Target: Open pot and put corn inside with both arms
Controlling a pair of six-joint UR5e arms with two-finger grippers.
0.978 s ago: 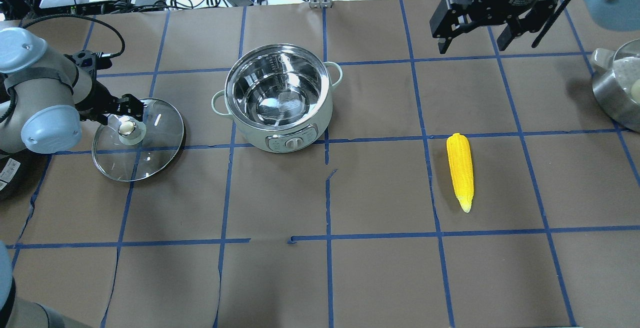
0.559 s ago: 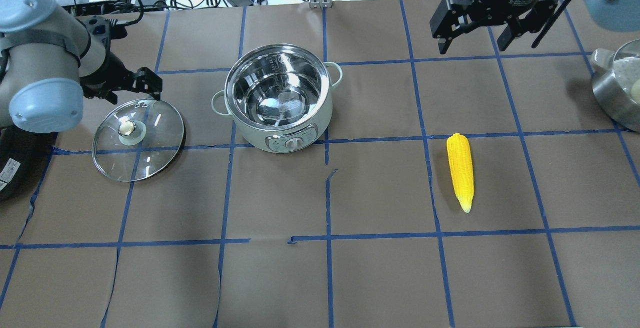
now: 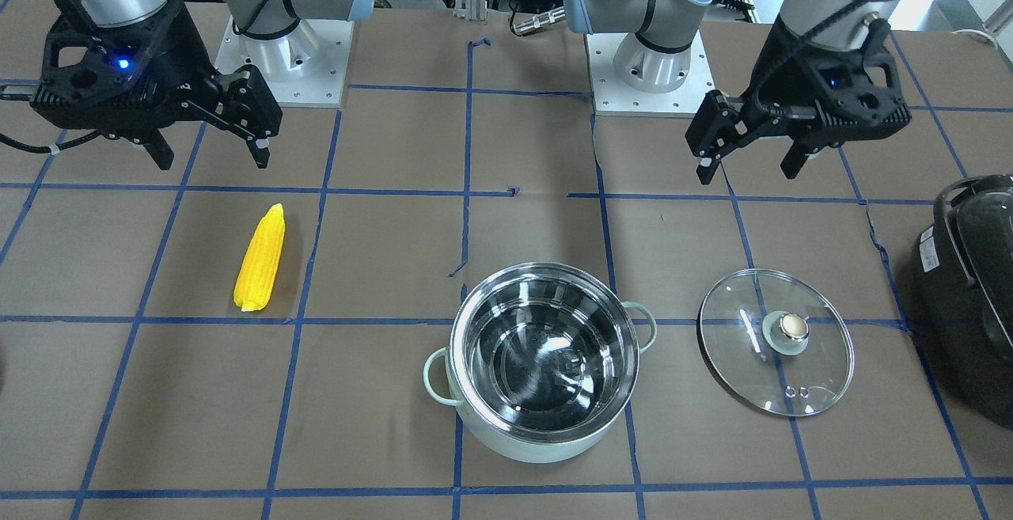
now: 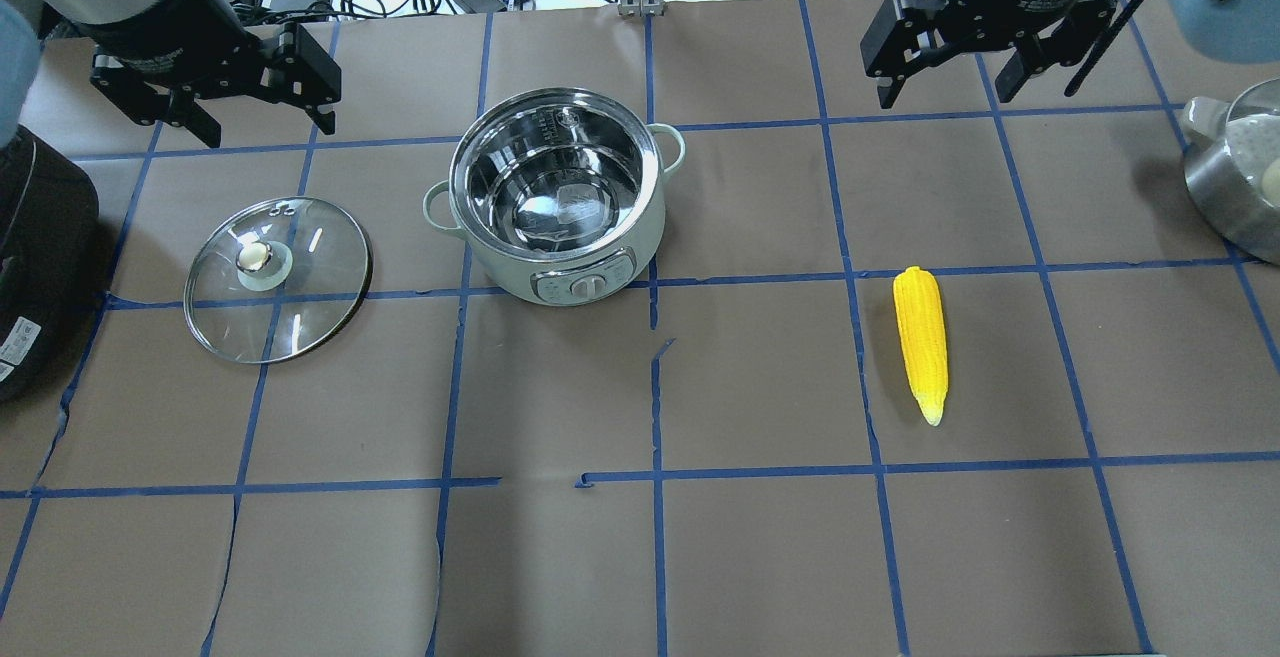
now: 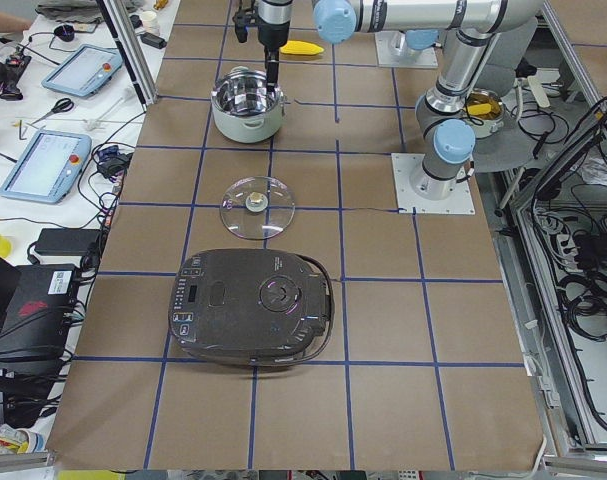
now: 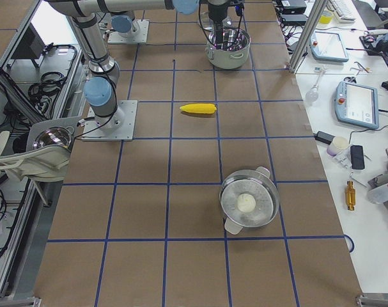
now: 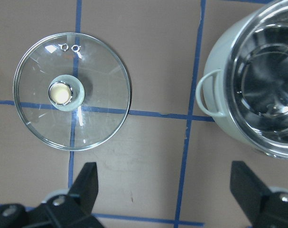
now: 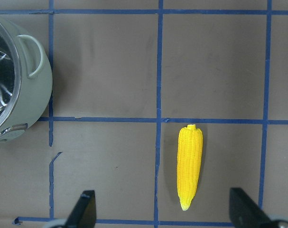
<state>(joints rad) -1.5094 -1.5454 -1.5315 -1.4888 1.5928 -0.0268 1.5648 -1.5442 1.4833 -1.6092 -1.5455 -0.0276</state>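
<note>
The mint-green pot (image 4: 520,267) stands open in the middle of the table, its steel inside empty; it also shows in the front view (image 3: 546,445). Its glass lid (image 4: 300,312) lies flat on the table to the pot's left, knob up, and shows in the left wrist view (image 7: 96,109). The yellow corn (image 4: 921,342) lies on the table right of the pot, also in the right wrist view (image 8: 190,166). My left gripper (image 4: 268,127) is open and empty, raised behind the lid. My right gripper (image 4: 945,95) is open and empty, raised behind the corn.
A large black appliance (image 4: 40,267) sits at the left table edge beside the lid. A steel pot with a white lump (image 4: 1235,187) stands at the right edge. Cables and devices lie beyond the table's far edge.
My left gripper has risen from the lid's knob and moved back toward the far side. The lid stays on the table. The right arm has not moved.
</note>
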